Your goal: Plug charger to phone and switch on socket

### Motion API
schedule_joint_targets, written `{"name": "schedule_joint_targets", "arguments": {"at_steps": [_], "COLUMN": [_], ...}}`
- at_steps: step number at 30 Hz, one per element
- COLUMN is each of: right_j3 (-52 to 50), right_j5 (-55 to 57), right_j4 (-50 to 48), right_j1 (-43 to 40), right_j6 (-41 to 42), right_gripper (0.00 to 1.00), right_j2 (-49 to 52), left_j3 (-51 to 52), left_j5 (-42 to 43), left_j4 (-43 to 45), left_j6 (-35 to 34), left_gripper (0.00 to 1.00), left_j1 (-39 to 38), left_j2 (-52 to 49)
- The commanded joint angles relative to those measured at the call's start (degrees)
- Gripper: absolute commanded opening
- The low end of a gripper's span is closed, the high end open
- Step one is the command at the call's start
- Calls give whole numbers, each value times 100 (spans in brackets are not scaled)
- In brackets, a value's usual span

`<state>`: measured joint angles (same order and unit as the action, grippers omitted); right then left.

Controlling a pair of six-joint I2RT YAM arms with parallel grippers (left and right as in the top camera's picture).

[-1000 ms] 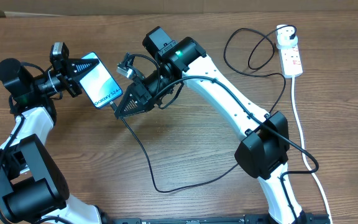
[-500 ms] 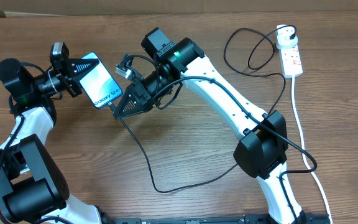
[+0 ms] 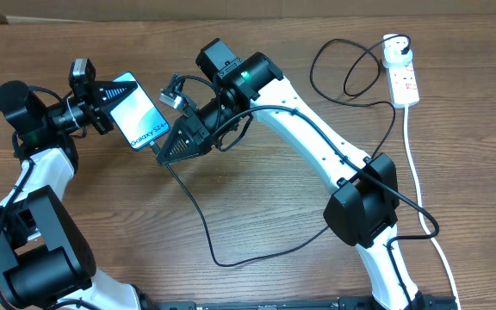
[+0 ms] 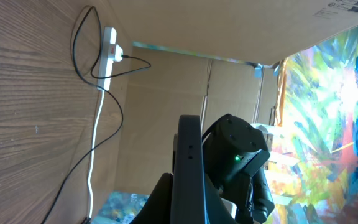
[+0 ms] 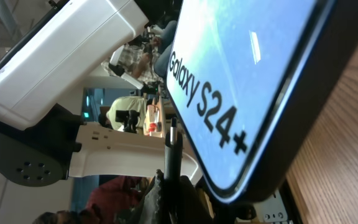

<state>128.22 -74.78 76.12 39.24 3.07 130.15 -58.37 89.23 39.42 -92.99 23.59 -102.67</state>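
Observation:
The phone (image 3: 138,110), with a bright cyan-blue screen and "Galaxy S24+" text, is held off the table by my left gripper (image 3: 108,96), which is shut on its far end. In the left wrist view the phone shows edge-on (image 4: 189,168). My right gripper (image 3: 169,146) is shut on the charger's connector tip (image 5: 173,149), just below the phone's lower end (image 5: 241,93). The black charger cable (image 3: 205,224) trails over the table and runs to the white plug seated in the white socket (image 3: 403,73) at the far right.
The socket's white cord (image 3: 420,185) runs down the right side of the table. A cable loop (image 3: 347,73) lies left of the socket. The socket also shows in the left wrist view (image 4: 109,53). A cardboard wall stands behind the table.

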Motion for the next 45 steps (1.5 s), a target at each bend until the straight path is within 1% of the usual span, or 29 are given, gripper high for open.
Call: {"name": "schedule_joint_targets", "arguments": {"at_steps": [1,7,11,38,45], "right_j3": [31,31,31,2,2], "right_j5": [-142,-142,-144,-291,-293], "right_j4": [61,85,85,-22,-155], "right_j1": [-101,-127,-127,-96,-68], "right_j6": [15,15,17,22,173], "right_gripper": [4,4,4,4,4], "right_j2": [87,87,96,181,181], "left_j3": [-85,-85,-85,-85,-85], "left_j5": [122,76,70,44,42], "left_j4": [31,31,31,31,31], "left_j6": [85,76,-50,-39,-20], "left_gripper": [4,4,4,4,4], "left_j1": [-37,-37,-37,-37,-39], "left_j2": [79,79,79,79,79]}}
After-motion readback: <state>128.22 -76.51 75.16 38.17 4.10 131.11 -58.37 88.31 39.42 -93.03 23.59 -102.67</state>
